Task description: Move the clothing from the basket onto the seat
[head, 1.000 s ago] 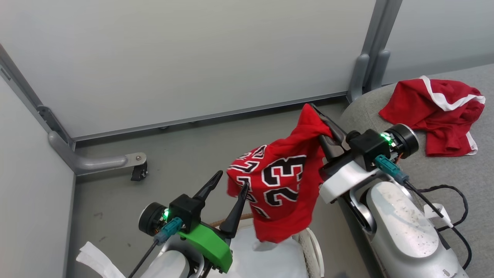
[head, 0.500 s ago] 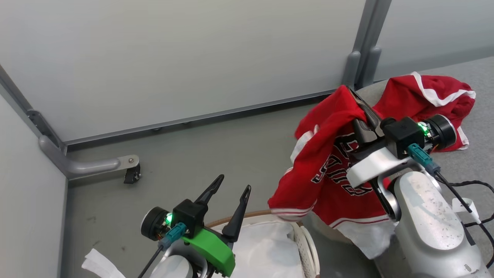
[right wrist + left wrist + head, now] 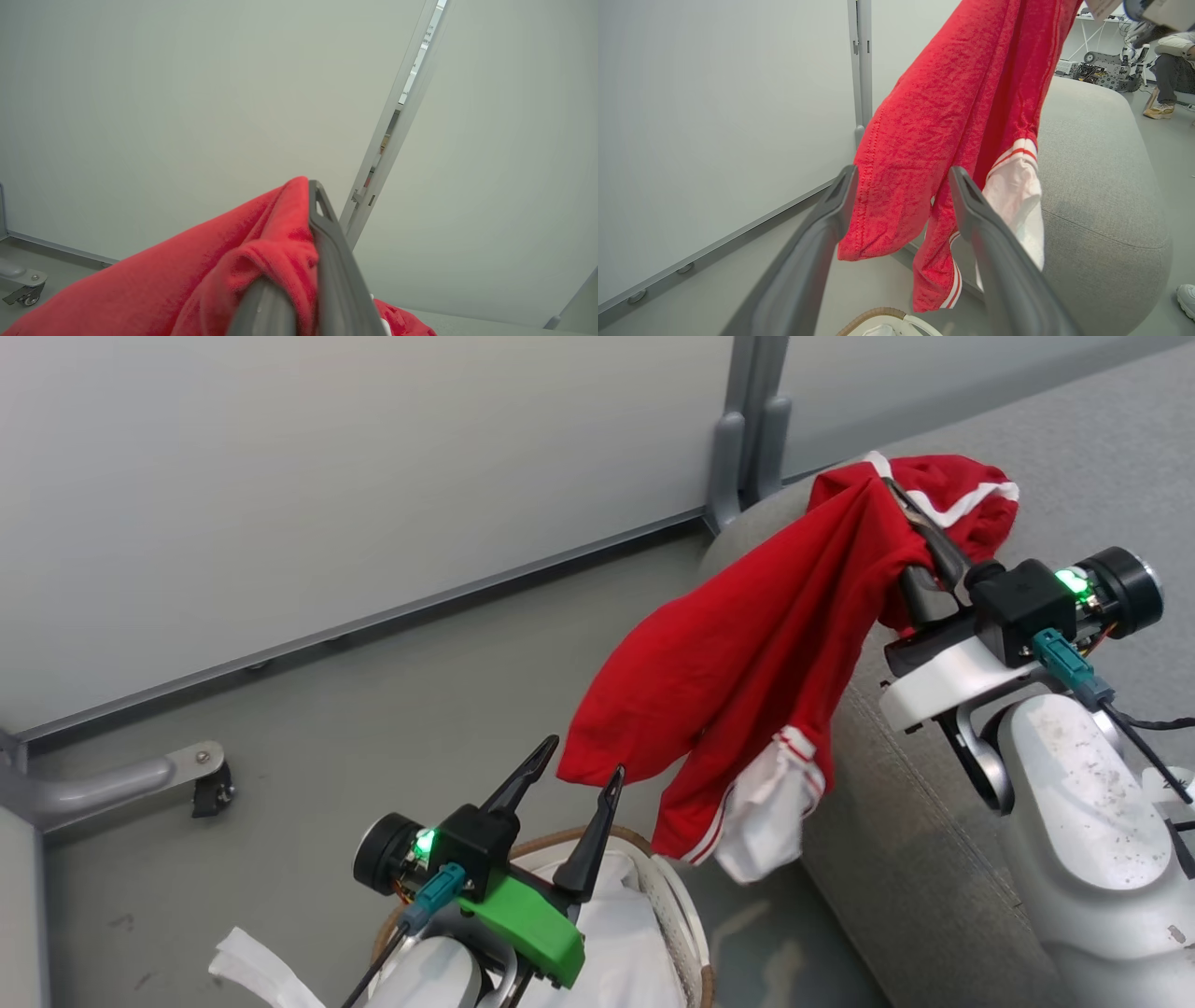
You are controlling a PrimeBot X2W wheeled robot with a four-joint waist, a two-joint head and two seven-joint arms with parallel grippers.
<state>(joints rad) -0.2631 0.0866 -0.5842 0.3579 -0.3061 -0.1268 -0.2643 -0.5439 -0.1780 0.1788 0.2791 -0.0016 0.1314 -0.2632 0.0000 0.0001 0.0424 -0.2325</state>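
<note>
Grey upholstered seat [image 3: 896, 821], crinkled red clothing [image 3: 747, 644].

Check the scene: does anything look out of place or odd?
Nothing is spilled or damaged. The red jersey with white trim, pinched in the shut right gripper, dangles past the edge of the grey fabric seat. Its lowest red corner hangs close to the open left gripper, so it might snag there.

Left gripper [image 3: 584, 756] sits low, centre-left in the head view: fingers wide apart, pointing up and right, green mount [image 3: 527, 924] beneath, left forearm [image 3: 429, 980] at the bottom edge. Right gripper [image 3: 904, 502] is high at the upper right, fingers pinched tight on the garment [image 3: 747, 653] and pointing up-left, with the right forearm [image 3: 1092, 803] rising from the lower right corner.
</note>
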